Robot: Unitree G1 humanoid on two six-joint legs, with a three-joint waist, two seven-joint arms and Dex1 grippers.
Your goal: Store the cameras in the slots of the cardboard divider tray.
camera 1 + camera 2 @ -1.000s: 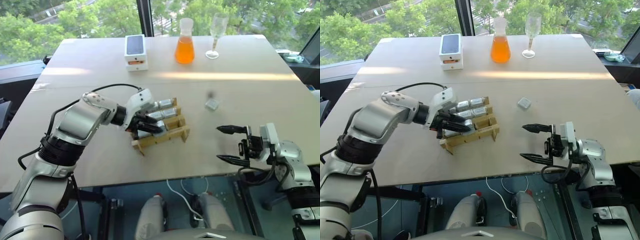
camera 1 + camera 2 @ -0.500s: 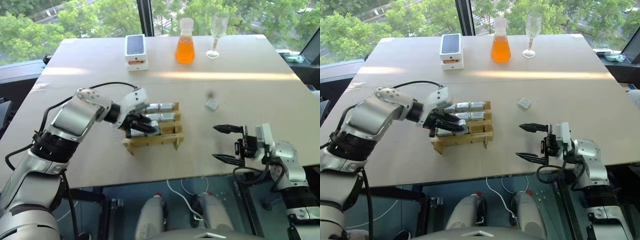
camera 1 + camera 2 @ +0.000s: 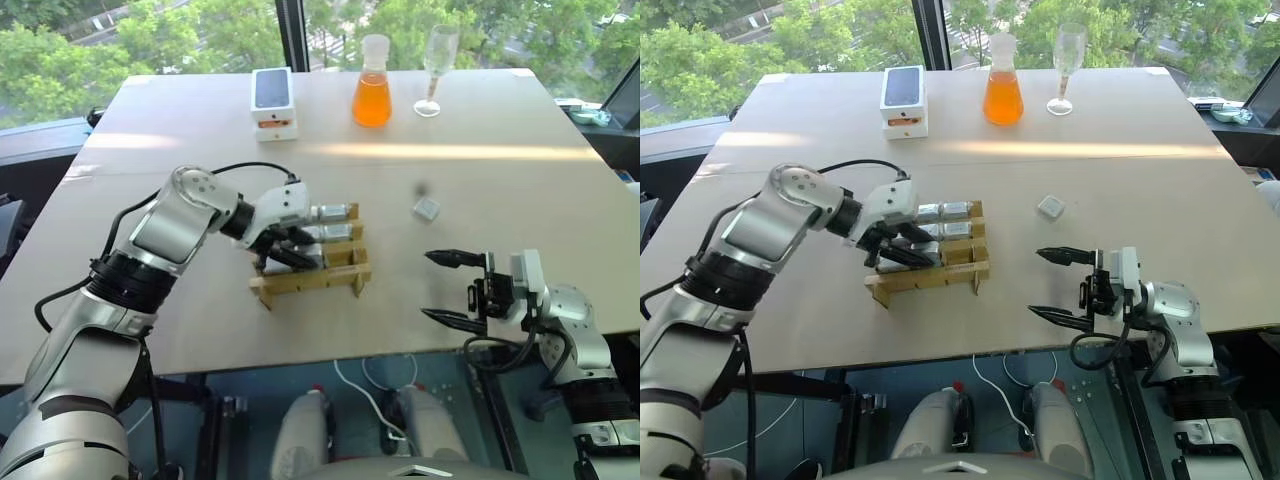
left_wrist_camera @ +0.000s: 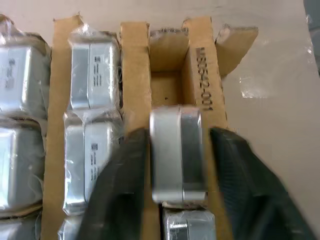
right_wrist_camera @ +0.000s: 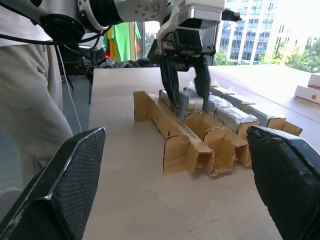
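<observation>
The work surface is a light beige table (image 3: 500, 190) set before large windows (image 3: 150, 30) with green trees outside. Along its far edge stand a white phone box (image 3: 272, 103), a flask of orange liquid (image 3: 371, 83) and an empty stemmed glass (image 3: 434, 58). The cardboard divider tray (image 3: 310, 283) lies near the table's front, left of centre, with wrapped silvery cameras (image 4: 92, 75) seated in most of its slots. The left gripper (image 4: 175, 165) hangs over the tray's near row; its fingers (image 4: 125, 180) stand on either side of one camera (image 4: 175, 150) that sits upright in its slot, with visible gaps between pads and block, so the jaws are parted rather than clamped. The slot next to that camera is empty. One loose camera (image 3: 426, 208) lies on the bare table to the right of the tray, well apart from it. The right gripper (image 3: 445, 288) hovers at the table's front edge, jaws spread wide, holding nothing.
</observation>
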